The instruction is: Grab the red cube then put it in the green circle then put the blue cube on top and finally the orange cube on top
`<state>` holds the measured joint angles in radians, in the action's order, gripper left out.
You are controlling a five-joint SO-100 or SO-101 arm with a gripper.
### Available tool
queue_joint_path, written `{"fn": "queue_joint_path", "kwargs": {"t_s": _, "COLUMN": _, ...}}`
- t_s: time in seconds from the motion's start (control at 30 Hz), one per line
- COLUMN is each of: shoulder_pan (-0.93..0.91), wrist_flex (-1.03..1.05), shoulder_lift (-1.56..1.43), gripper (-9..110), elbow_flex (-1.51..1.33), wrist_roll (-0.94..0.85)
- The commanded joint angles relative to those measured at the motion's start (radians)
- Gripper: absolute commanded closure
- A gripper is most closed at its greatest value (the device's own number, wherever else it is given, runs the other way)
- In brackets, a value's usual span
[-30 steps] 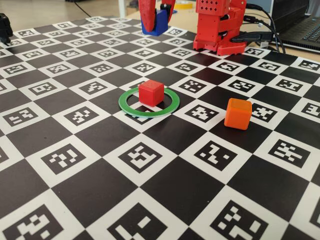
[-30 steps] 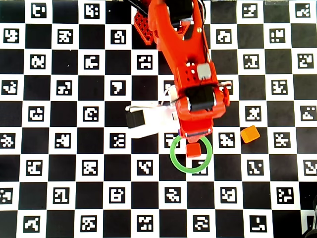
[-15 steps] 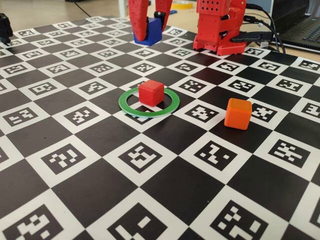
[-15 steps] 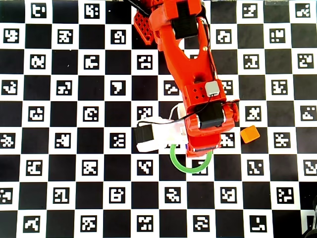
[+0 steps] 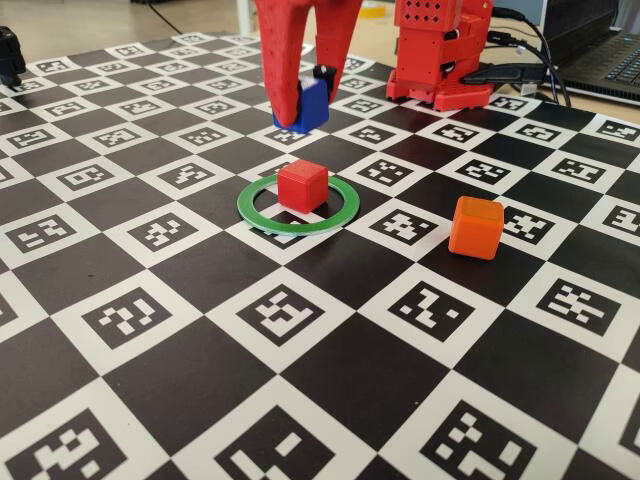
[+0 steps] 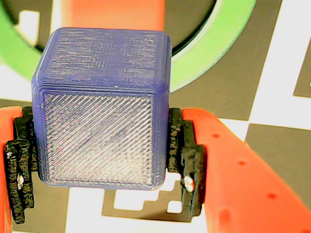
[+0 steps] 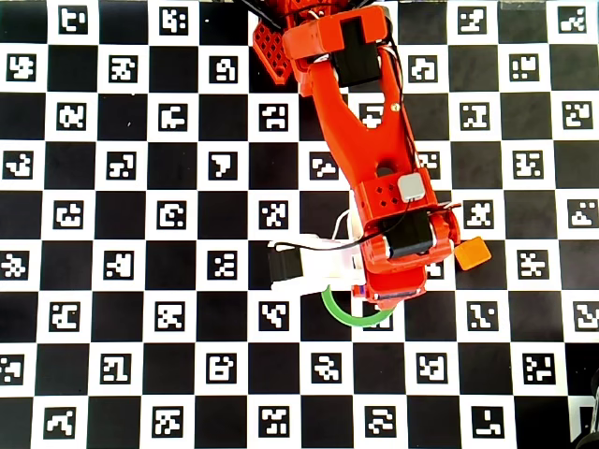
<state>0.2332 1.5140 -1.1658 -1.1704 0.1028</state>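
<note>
On a checkerboard mat (image 5: 330, 390) printed with square markers, the orange cube (image 5: 475, 227) is sitting nearest the camera in the fixed view, toward the mat's right edge, untouched and apart from everything. Just beyond it, near the mat's middle, the red cube (image 5: 302, 184) is resting inside the green circle (image 5: 255, 212), so the first step looks done. Farther back and higher, the gripper (image 5: 300, 105) is holding the blue cube (image 5: 314, 103) clear of the mat, jaws closed against its two sides. In the wrist view the blue cube (image 6: 104, 107) is filling the frame, with part of the green circle (image 6: 214, 53) below it. Stacking the blue cube, then the orange one, is still waiting.
</note>
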Motion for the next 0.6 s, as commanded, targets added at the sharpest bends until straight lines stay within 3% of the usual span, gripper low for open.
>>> {"fn": "queue_joint_path", "kwargs": {"t_s": 0.0, "shoulder_pan": 0.009, "wrist_flex": -0.051, "shoulder_lift": -0.150, "gripper": 91, "elbow_flex": -0.023, "wrist_roll": 0.005}}
{"fn": "queue_joint_path", "kwargs": {"t_s": 0.57, "shoulder_pan": -0.009, "wrist_flex": -0.167, "shoulder_lift": -0.183, "gripper": 91, "elbow_flex": -0.153, "wrist_roll": 0.014}}
